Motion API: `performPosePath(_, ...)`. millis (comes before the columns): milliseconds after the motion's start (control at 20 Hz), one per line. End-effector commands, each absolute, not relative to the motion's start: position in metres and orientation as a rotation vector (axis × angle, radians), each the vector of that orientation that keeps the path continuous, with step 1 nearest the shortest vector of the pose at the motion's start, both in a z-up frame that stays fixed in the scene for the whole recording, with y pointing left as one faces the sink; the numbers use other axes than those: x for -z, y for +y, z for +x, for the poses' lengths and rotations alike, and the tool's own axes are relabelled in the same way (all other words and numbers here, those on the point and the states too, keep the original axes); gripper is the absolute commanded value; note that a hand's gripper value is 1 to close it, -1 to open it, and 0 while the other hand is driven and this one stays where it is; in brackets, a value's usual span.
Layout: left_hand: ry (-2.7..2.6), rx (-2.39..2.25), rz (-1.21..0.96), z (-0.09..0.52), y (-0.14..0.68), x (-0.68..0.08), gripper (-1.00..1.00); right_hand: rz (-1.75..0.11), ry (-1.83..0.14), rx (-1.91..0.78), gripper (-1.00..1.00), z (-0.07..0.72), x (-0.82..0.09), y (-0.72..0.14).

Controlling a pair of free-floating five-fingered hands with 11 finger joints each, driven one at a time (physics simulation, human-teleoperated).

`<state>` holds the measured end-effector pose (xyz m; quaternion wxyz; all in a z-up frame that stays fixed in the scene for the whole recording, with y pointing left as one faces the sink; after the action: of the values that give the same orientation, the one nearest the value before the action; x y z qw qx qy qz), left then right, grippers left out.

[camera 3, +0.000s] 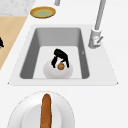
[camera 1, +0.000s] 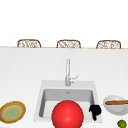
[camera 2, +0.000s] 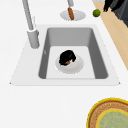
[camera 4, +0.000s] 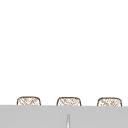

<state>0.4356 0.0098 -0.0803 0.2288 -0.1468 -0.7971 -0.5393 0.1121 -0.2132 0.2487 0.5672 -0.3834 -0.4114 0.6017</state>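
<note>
In the sink basin (camera 3: pixel 30 57) stands a white bowl (camera 3: pixel 50 72) (camera 2: pixel 76 67). My left hand (camera 3: pixel 59 55) (camera 2: pixel 67 57) arches over it, fingers curled down round a small brown round thing (camera 3: pixel 60 66). A big red ball (camera 1: pixel 67 114) sits before the sink's front in the front view and covers that spot. My right hand (camera 1: pixel 95 110) hangs by the sink's front right corner. It is the dark shape (camera 2: pixel 112 5) beyond the counter's edge in the left side view, holding nothing I can make out.
A tall faucet (camera 1: pixel 67 72) rises behind the basin. Right of the sink, a white dish (camera 1: pixel 112 108) carries a long brown sausage (camera 1: pixel 116 102), with a lime (camera 1: pixel 122 123) in front. A yellow-rimmed green plate (camera 1: pixel 12 112) lies left. Three wicker chair backs (camera 1: pixel 68 44) line the far counter edge.
</note>
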Motion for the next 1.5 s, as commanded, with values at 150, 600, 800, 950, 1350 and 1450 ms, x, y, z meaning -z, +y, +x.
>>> performPosePath(150, -2.201, 1.512, -0.460, 0.433, 0.027, 0.044, -1.00, -0.901, -0.967, -1.414, 0.00, 0.112, -0.249, -0.213)
performPosePath(600, -2.228, 1.578, -0.566, 0.428, 0.051, -0.006, -1.00, -0.901, -0.967, -1.414, 0.00, 0.112, -0.249, -0.213)
performPosePath(800, -2.204, 1.604, -0.506, 0.427, 0.063, -0.025, -1.00, -0.901, -0.967, -1.414, 0.00, 0.112, -0.249, -0.213)
performPosePath(950, -2.131, 1.595, -0.471, 0.410, 0.077, -0.034, -1.00, -0.901, -0.967, -1.414, 0.00, 0.112, -0.249, -0.213)
performPosePath(1350, -2.088, 1.592, -0.463, 0.380, 0.112, -0.051, -1.00, -0.901, -0.967, -1.414, 0.00, 0.112, -0.249, -0.213)
performPosePath(1450, -2.084, 1.596, -0.462, 0.371, 0.121, -0.054, -1.00, -0.901, -0.967, -1.414, 0.00, 0.112, -0.249, -0.213)
